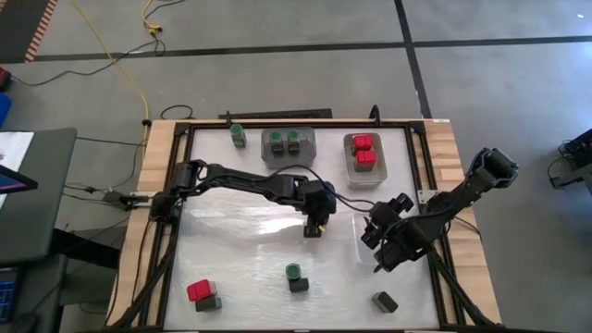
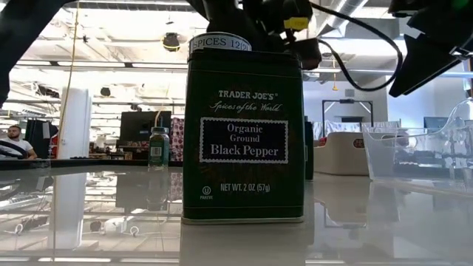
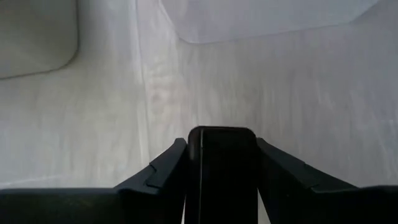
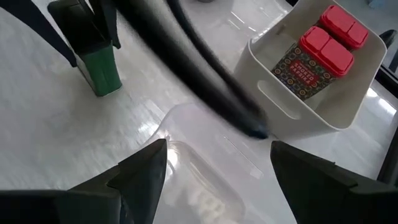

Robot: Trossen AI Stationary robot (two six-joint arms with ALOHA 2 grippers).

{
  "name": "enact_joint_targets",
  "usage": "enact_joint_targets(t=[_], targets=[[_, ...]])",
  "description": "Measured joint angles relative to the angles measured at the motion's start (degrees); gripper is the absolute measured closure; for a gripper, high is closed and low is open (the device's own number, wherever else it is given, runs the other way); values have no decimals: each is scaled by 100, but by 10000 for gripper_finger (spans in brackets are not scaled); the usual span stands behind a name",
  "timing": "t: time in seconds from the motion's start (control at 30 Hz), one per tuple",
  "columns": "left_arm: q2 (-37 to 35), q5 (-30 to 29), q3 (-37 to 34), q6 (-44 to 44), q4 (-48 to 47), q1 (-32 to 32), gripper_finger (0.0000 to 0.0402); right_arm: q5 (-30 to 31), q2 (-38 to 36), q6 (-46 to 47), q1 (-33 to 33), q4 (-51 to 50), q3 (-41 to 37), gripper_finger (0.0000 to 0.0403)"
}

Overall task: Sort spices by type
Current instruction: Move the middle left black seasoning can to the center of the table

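Observation:
My left gripper [image 1: 314,225] stands at the middle of the white mat, shut on a dark green tin [image 4: 99,71] that stands on the mat. The same tin [image 3: 221,168] fills the gap between its fingers in the left wrist view. My right gripper [image 4: 217,162] hangs open to the right [image 1: 381,254], over a clear tray [image 4: 199,177], with nothing between its fingers. Two green-lidded jars sit in a grey tray [image 1: 310,153]. Two red-topped boxes [image 4: 326,40] lie in a white tray [image 4: 292,106]. My left gripper pinches the tin's upper end by two opposite sides [image 3: 194,162] between its two fingers [image 3: 168,165]. The fingers come from above, slanting down. The tin stands upright with its bottom [image 4: 106,90] on the mat.
Loose on the mat are a green-lidded jar [image 1: 239,135] at the far left, a red-topped box beside a dark block [image 1: 203,294] near left, and a dark block [image 1: 385,302] near right. A Black Pepper tin [image 2: 244,137] with a jar behind it stands near the front edge.

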Motion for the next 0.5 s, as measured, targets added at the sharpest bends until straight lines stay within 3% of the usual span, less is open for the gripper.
enact_joint_targets(t=[0.5], targets=[[-388, -87, -4, 233, -665, 39, 235, -1, 6, -13, -2, 17, 0, 88]])
